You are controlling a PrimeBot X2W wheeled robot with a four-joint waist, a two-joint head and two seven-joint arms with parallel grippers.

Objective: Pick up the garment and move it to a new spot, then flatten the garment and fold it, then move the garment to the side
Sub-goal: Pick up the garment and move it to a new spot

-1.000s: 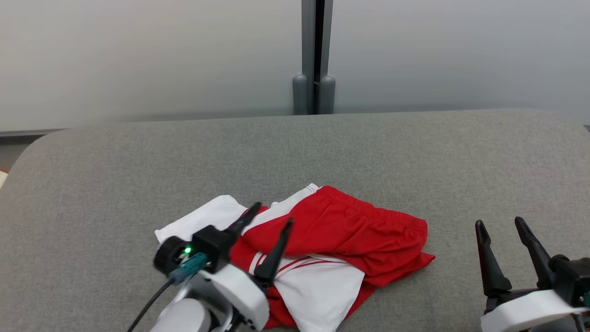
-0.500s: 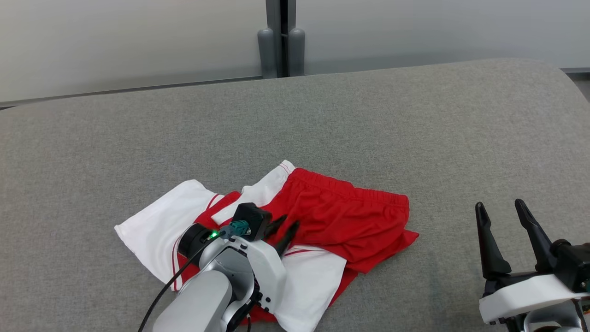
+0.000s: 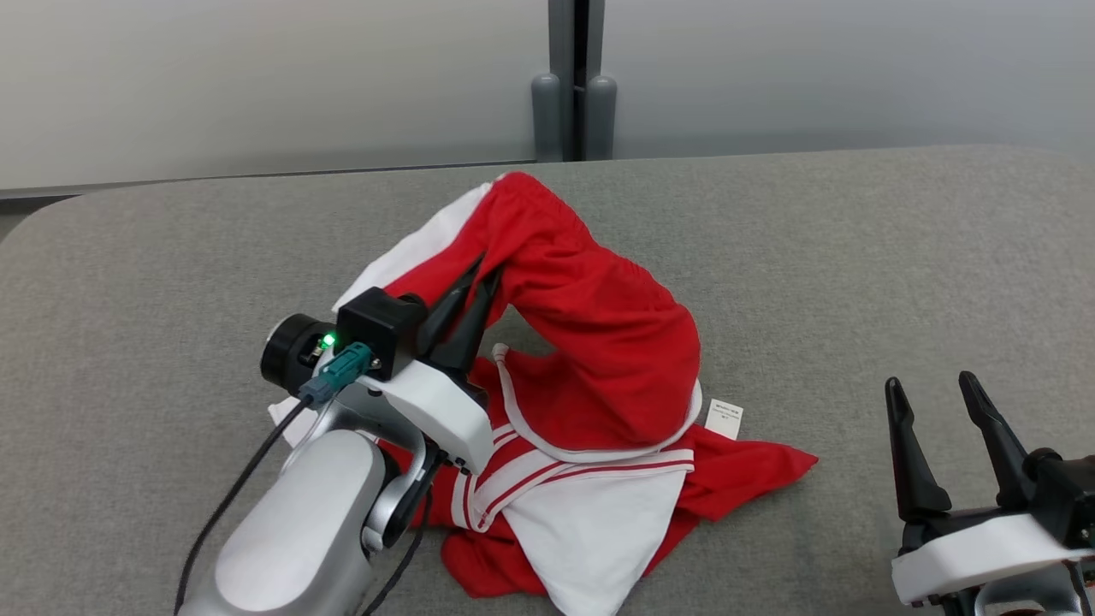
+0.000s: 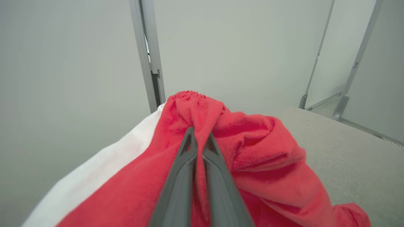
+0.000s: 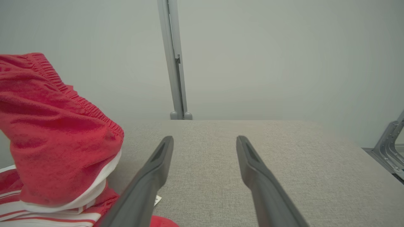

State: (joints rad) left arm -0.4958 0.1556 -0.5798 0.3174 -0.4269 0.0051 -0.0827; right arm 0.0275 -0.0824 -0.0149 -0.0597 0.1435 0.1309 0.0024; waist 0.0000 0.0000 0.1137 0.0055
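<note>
The left gripper [image 3: 484, 272] was pressed together on a fold of the garment [image 3: 618, 342], pinching red cloth just below the gathered elastic edge. The pinched part stood raised above the grey cushion [image 3: 855, 239]. The remainder hung down from it, and a separate shirt lay bunched on the cushion nearer the robot.

From the pinch point the cloth trailed rightward and toward the near edge, so its long axis ran roughly from far left to near right in the head view. The left arm was the nearer one, being already in contact. The right gripper [image 3: 930, 382] stood spread and empty, well apart from the cloth on its right side.

The garment was red with white panels and a white hem. It was crumpled and partly turned over, not flat. The trailing part would probably drag during transfer unless raised clear.
</note>
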